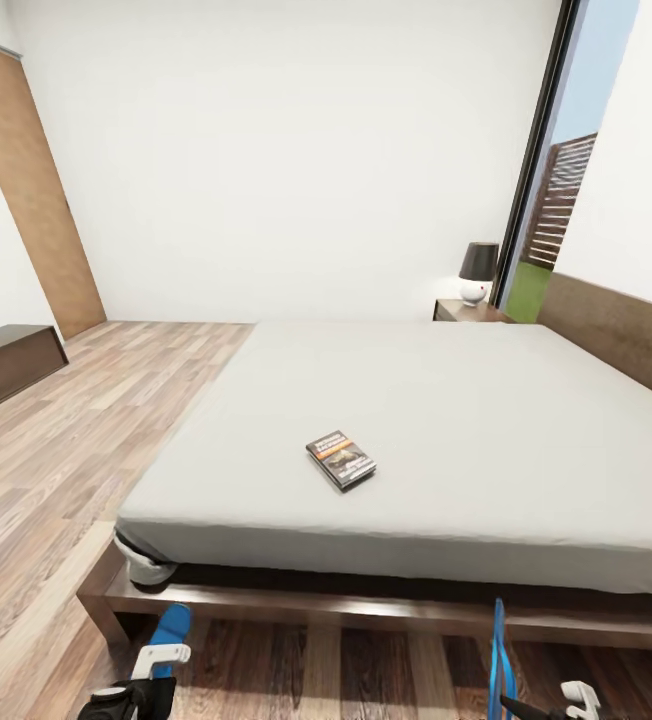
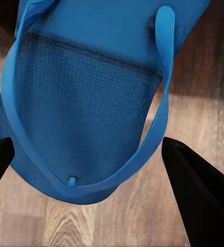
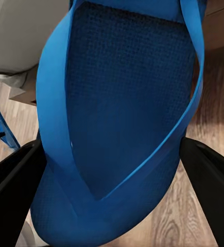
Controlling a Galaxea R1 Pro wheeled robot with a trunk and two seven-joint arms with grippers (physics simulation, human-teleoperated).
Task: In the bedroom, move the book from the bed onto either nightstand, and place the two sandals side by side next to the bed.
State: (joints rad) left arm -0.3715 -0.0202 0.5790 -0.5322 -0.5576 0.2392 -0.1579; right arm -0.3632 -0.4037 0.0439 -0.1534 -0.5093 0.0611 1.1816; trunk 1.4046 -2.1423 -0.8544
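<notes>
Head view: bed point(image 1: 486, 420) with pale grey mattress on a dark wood frame, headboard point(image 1: 621, 335) along the far right side. Book point(image 1: 341, 460) lies flat on the mattress, near the foot edge, well apart from the nightstand point(image 1: 469, 311). The cover shows an orange band and white lettering, too small to read here. Nightstand sits at the far corner by the window, carrying a lamp point(image 1: 478, 272) with a dark shade. Long low cabinet point(image 1: 6, 366) against the left wall. Left end effector point(image 1: 156, 662) is at the bottom edge over the plank floor point(image 1: 86, 440), with a blue sandal point(image 1: 171, 628) just beyond it beside the bed frame. Right end effector point(image 1: 566, 700) is at the bottom right, with a second sandal point(image 1: 498, 650) seen edge-on, upright.

Left wrist view: sandal point(image 2: 86, 103) footbed facing the camera, straps visible, held above the floor; dark fingers point(image 2: 199, 195) spread wide either side.

Right wrist view: second sandal point(image 3: 122, 113) sits between the fingers point(image 3: 14, 190), which press against its edges, gripping it above the floor.
</notes>
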